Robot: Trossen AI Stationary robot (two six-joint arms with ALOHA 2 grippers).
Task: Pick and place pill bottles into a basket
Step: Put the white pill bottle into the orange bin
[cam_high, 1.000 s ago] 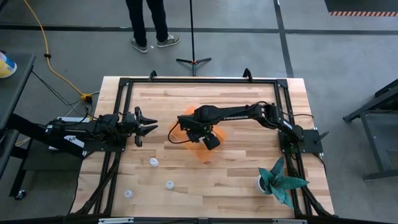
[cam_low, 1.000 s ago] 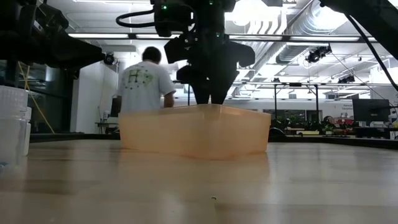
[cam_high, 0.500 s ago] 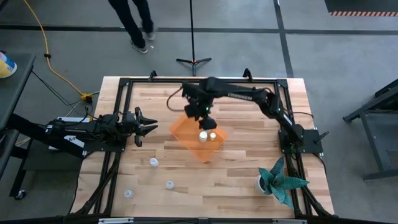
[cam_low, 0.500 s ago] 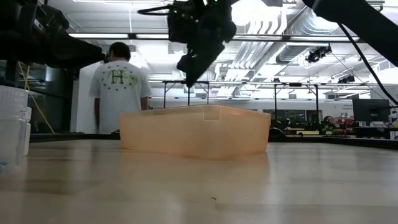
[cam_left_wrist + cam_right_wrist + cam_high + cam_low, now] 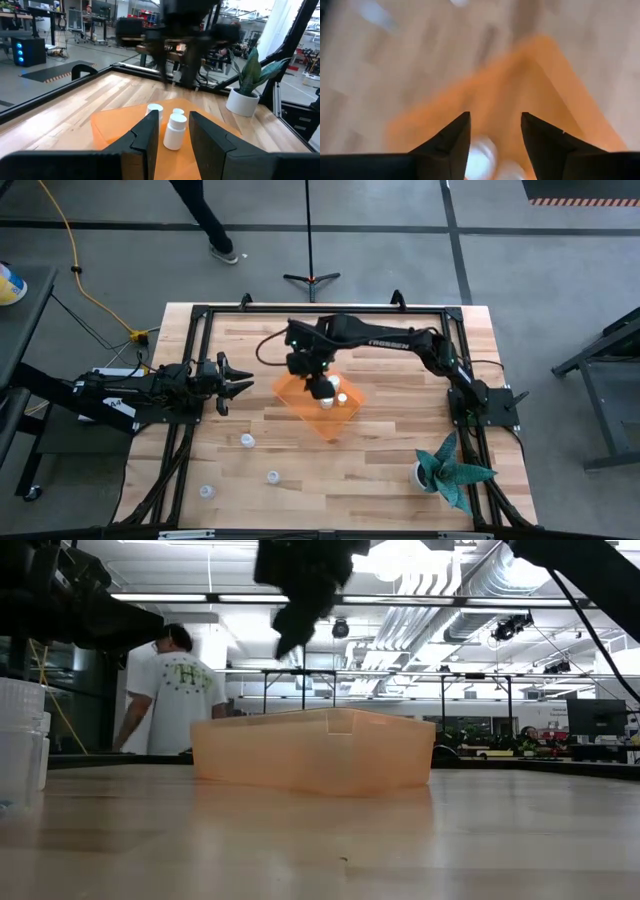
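Note:
The orange basket (image 5: 312,412) sits mid-table on its flat bottom, also in the low view (image 5: 315,750). White pill bottles (image 5: 340,397) (image 5: 175,131) stand upright inside it. Three more pill bottles (image 5: 247,441) (image 5: 272,477) (image 5: 207,492) stand on the wood toward the near left. My right gripper (image 5: 316,382) (image 5: 495,117) hangs open above the basket's far-left part, tipped downward, with nothing between its fingers. My left gripper (image 5: 240,383) (image 5: 172,114) waits open at the table's left edge, pointing level toward the basket.
A potted teal plant (image 5: 450,470) stands at the near right corner. A black frame (image 5: 200,315) runs round the table's edge. A person (image 5: 175,690) walks beyond the far edge, near a floor stand (image 5: 310,277). Bare wood lies between the basket and the loose bottles.
My right gripper has risen out of the basket and gone toward the table's far-left, tipping and rolling as it went. It now hangs clear above the basket's rim, and bottles it covered now show in the basket. The person beyond the table has walked left.

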